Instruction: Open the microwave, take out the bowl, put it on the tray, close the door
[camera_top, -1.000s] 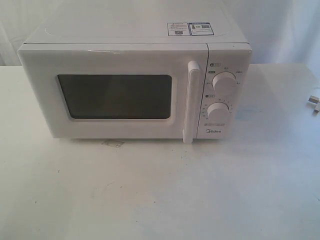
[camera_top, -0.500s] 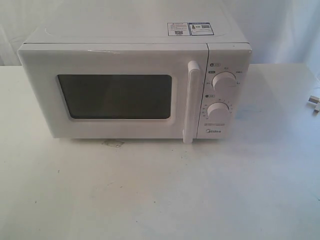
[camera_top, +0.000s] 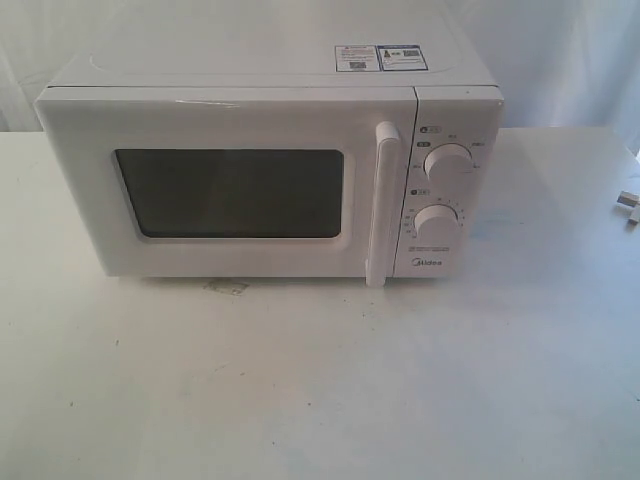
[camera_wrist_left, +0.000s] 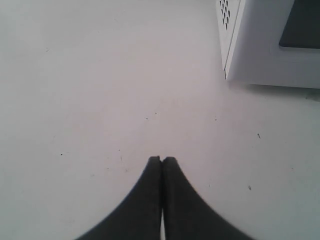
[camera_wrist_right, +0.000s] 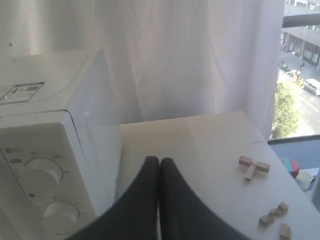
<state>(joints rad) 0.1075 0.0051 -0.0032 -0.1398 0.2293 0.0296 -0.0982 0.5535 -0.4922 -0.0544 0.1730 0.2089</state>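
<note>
The white microwave (camera_top: 270, 170) stands at the back of the table, its door (camera_top: 230, 190) closed, with a dark window and a vertical bar handle (camera_top: 383, 205). Two round dials (camera_top: 447, 163) sit right of the handle. The bowl is hidden and no tray shows. Neither gripper appears in the exterior view. My left gripper (camera_wrist_left: 161, 160) is shut and empty over bare table, away from the microwave's corner (camera_wrist_left: 260, 45). My right gripper (camera_wrist_right: 159, 161) is shut and empty beside the microwave's dial side (camera_wrist_right: 45, 175).
Small wooden blocks (camera_wrist_right: 254, 166) lie on the table to the right of the microwave, with more near the edge (camera_wrist_right: 275, 215). A small plug-like item (camera_top: 630, 207) rests at the far right. White curtain hangs behind.
</note>
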